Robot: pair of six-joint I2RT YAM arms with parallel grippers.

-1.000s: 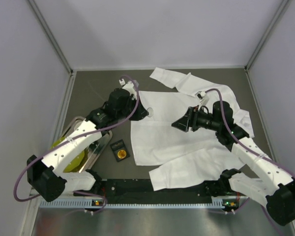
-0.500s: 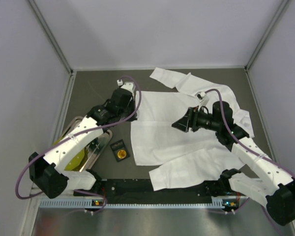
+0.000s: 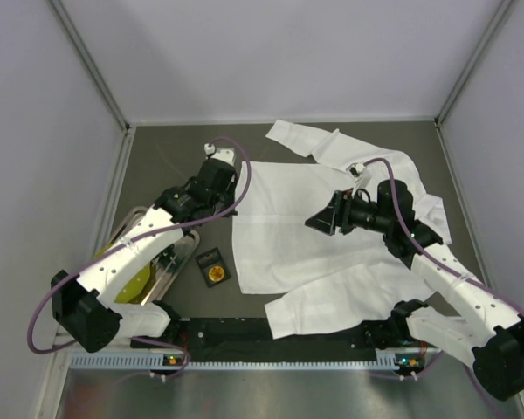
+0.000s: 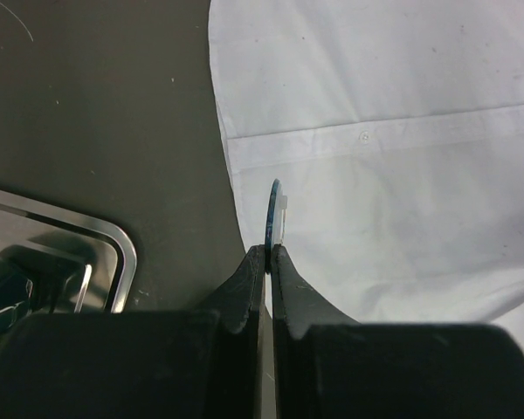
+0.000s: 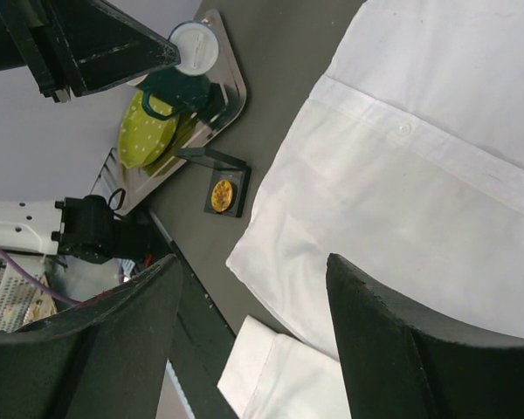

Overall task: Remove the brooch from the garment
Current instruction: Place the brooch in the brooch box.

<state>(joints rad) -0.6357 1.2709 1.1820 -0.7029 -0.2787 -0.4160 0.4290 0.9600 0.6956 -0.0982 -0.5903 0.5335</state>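
The garment [image 4: 393, 183] runs off the left wrist view's edges.

White garment [image 3: 279, 244] spread flat, dark table [image 3: 157, 161]

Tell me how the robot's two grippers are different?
The left gripper has its fingers pinched shut on a thin round brooch; the right gripper has its fingers spread wide, holding nothing. The left is at the edge of the white shirt, the right over its middle. Both have black fingers.
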